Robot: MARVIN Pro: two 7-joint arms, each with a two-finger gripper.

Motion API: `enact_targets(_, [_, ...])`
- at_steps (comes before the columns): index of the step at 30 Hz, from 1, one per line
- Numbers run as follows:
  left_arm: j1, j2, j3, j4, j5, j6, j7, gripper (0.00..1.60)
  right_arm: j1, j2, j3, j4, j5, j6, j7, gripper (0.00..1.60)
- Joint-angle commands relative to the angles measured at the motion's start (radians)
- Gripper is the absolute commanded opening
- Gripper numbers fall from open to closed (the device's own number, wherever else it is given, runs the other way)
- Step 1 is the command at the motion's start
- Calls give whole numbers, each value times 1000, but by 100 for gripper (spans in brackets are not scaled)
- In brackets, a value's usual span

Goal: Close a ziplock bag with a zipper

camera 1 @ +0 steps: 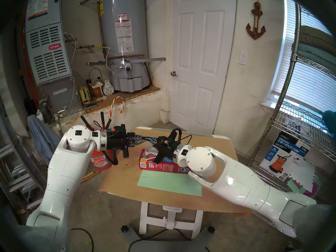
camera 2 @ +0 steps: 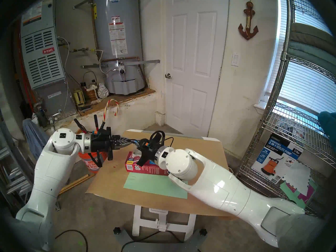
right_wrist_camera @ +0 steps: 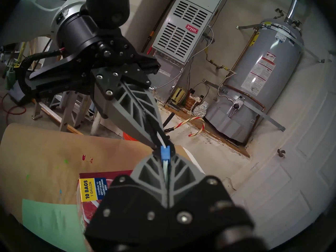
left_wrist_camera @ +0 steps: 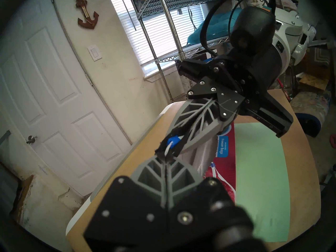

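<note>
1. The two arms met tip to tip above the far left part of the table (camera 1: 214, 173), which was covered with brown paper.
2. The left gripper (left_wrist_camera: 164, 158) had its jaws pressed together on the white zip strip at the end of the ziplock bag (left_wrist_camera: 201, 153).
3. The right gripper (right_wrist_camera: 164, 159) was also closed, and it pinched the zipper (right_wrist_camera: 165, 152), a small blue slider on the white strip, just in front of its fingertips.
4. In the left wrist view the blue slider sat between the tips of both grippers, very near to the left one.
5. The clear bag hung down from the strip, below the right gripper, and its lower part was over the red box (camera 1: 160, 166). I could not tell if it touched the box.
6. The red box lay on the table just behind a green sheet (camera 1: 169, 183).
7. An orange bucket (camera 1: 101, 161) stood on the floor, left of the table.
</note>
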State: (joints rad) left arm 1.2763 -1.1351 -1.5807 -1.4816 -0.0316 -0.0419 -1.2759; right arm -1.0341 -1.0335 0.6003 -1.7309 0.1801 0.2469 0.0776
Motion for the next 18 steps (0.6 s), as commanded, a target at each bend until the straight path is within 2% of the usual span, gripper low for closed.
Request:
enact_targets(1, [-6, 1, -10, -25, -19, 1, -13, 0, 25, 27, 20, -3, -8, -21, 12, 0])
enact_targets(18, [-12, -7, -16, -23, -19, -1, -30, 0, 37, 55, 38, 17, -11, -50, 46, 0])
